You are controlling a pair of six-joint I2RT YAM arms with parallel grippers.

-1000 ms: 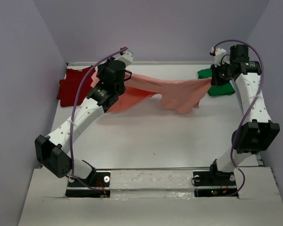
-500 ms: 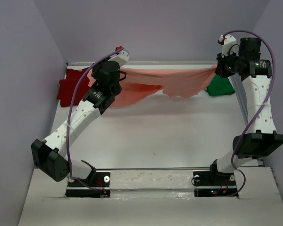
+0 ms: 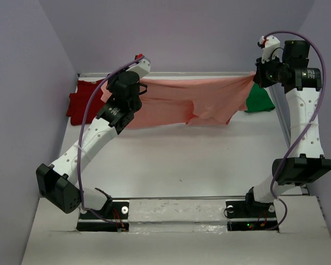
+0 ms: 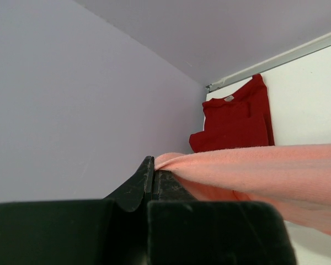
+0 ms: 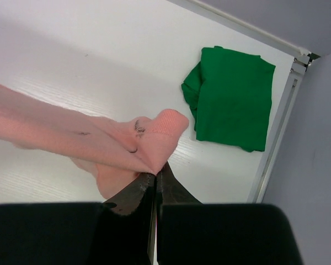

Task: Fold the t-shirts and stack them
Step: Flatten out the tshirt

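The salmon-pink t-shirt (image 3: 182, 99) hangs stretched in the air across the back of the table, held at both ends. My left gripper (image 3: 142, 86) is shut on its left end (image 4: 171, 161). At the right end, my right gripper (image 3: 256, 79) is shut on a bunched fold of the same shirt (image 5: 154, 141). The dark red t-shirt (image 3: 84, 99) lies flat at the back left (image 4: 237, 118). A folded bright green t-shirt (image 3: 260, 100) lies at the back right corner (image 5: 231, 96), partly hidden behind the right arm in the top view.
A metal rail (image 3: 209, 73) runs along the back of the white table (image 3: 187, 160), and another rail (image 5: 276, 132) borders its right side. Lilac walls (image 3: 22, 83) close in the left, back and right.
The right arm has risen, so the pink shirt went from sagging to stretched wide in the air. The right gripper moved up, covering part of the green shirt.
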